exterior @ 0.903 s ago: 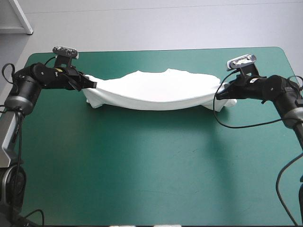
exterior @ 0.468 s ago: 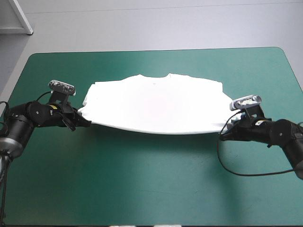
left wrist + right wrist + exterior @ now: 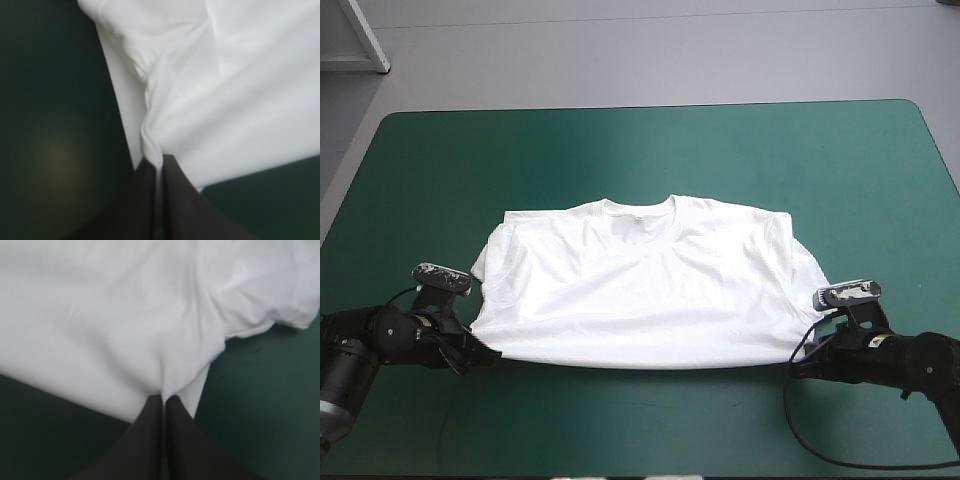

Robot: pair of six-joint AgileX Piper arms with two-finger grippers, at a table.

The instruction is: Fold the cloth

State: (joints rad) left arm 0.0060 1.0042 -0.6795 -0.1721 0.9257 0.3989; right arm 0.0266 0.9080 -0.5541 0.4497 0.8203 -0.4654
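High view: white T-shirt spread across the desk, a claw at each near corner

On the left, the left claw (image 3: 490, 352) sits low by the desk's (image 3: 640, 150) near edge, with its black fingers reaching in to the near left corner of the T-shirt (image 3: 640, 290). From the left wrist view, that claw (image 3: 160, 172) is all but closed, and a thin ridge of white fabric is pinched between its two fingers. The cloth fans out ahead of it, and a sleeve (image 3: 145, 30) lies farther on over the teal-green cover.

The shirt itself lies open and mostly flat in the middle of the desk, nearer the front edge than the far one. Its collar (image 3: 638, 210) points toward the far edge, and the short sleeves are tucked close along the sides. Soft creases run across the chest, and a dark line of shadow follows the near hem between the two claws.

On the right, the right claw (image 3: 798, 368) mirrors the first at the near right corner. In the right wrist view, its fingers (image 3: 150, 440) meet in a narrow point with the white sheet caught at the tip. The other sleeve (image 3: 270, 295) bunches just ahead and to one side.
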